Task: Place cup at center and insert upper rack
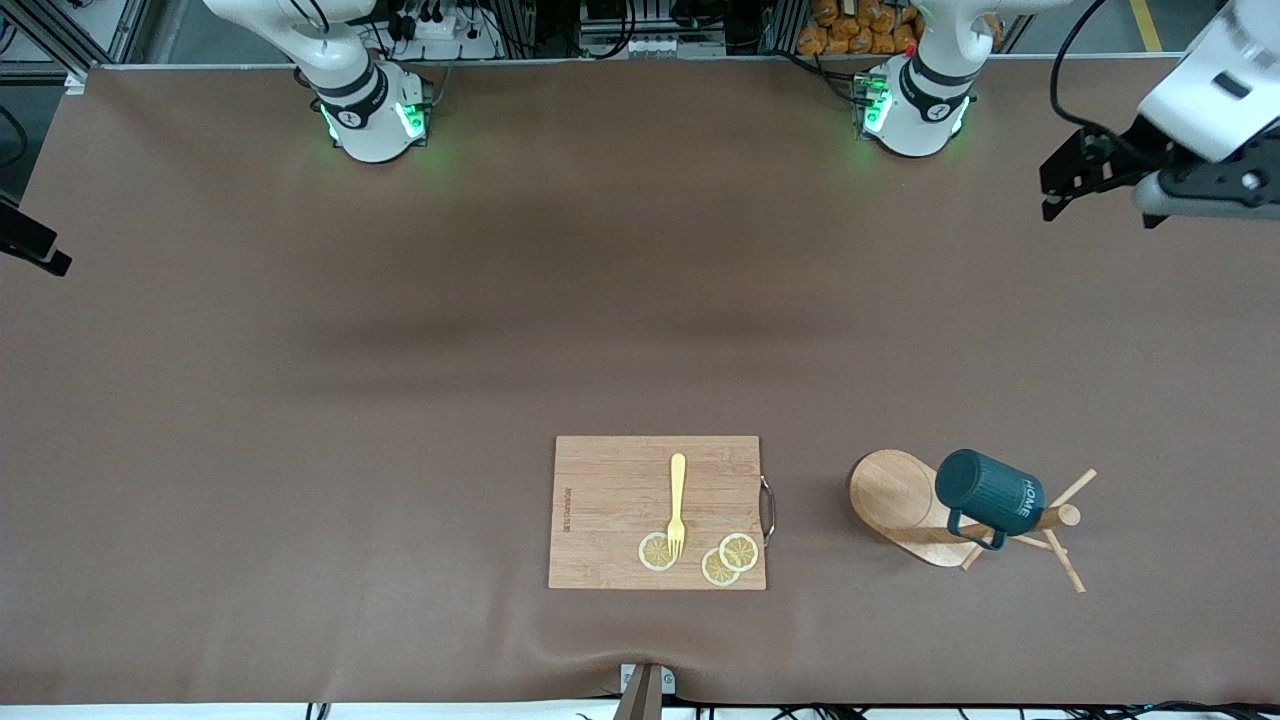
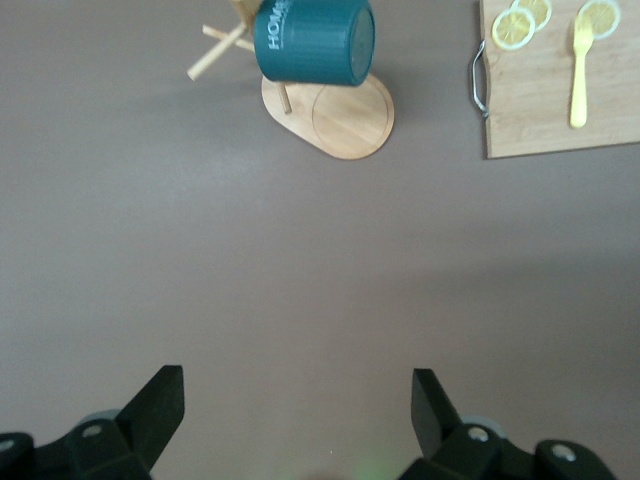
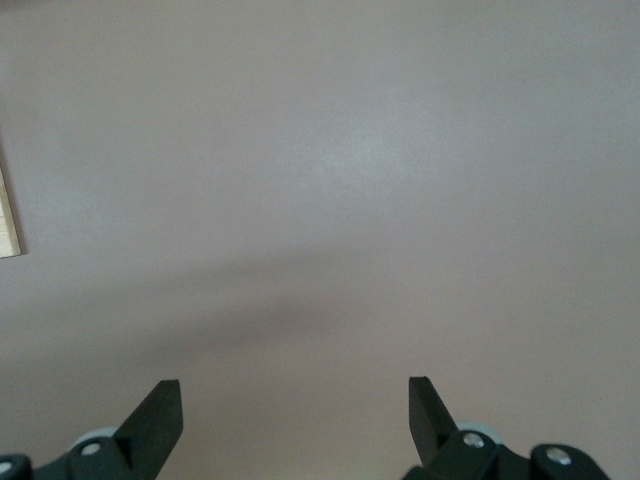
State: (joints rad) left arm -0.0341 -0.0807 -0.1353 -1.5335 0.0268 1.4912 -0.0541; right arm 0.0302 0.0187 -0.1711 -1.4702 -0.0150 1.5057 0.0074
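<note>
The teal ribbed mug point(image 1: 988, 496) sits in the lower right of the front view, hanging by its small loop handle on a peg of the wooden mug tree point(image 1: 905, 505), with white "HOME" lettering on its side. The mug tree stands on its oval base on the brown desk point(image 1: 400, 400), its round post and thin crossed pegs showing toward the left arm's end of the desk. In the left wrist view the mug point(image 2: 314, 40) and the mug tree point(image 2: 345, 115) appear at the upper middle of the frame.

Beside the mug tree, toward the right arm's end, a rectangular bamboo cutting board point(image 1: 610, 500) lies at the lower centre of the front view, with a metal handle point(image 1: 768, 508) on the edge facing the mug tree. On the board rest a yellow fork point(image 1: 677, 503) and three lemon slices point(image 1: 739, 551); the fork's tines overlap one slice.

The left hand point(image 1: 1070, 180) hangs at the upper right edge of the front view, over bare desk, well apart from the mug; its fingers point(image 2: 150, 410) are spread wide with nothing between them. The right hand point(image 3: 295, 415) shows in its own wrist view, over bare desk with a corner of the board at that frame's edge, fingers point(image 3: 152, 415) likewise spread and holding nothing.
</note>
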